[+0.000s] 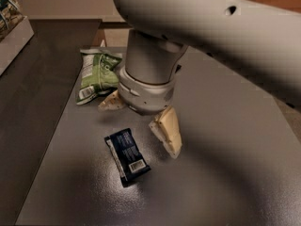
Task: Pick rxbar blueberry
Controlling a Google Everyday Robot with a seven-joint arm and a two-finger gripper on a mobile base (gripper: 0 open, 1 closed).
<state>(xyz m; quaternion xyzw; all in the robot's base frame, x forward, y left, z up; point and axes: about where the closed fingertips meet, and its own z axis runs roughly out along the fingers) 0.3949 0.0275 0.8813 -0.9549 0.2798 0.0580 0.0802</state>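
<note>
The rxbar blueberry (pixel 128 156) is a flat dark navy wrapper with white text and a white barcode label. It lies on the grey table (pixel 221 173) at the front left of centre. My gripper (pixel 137 130) hangs just behind and above it, with its cream fingers spread open. One finger (pixel 166 132) is just right of the bar's far end. The other finger (pixel 112 101) points left, behind the bar. The gripper holds nothing. The big grey arm covers the upper middle and right of the view.
A green-and-white snack bag (pixel 96 74) lies at the back left of the table, close to the left finger. A pale box or shelf (pixel 11 25) stands at the far left on a darker surface. The table's left edge runs near the bar.
</note>
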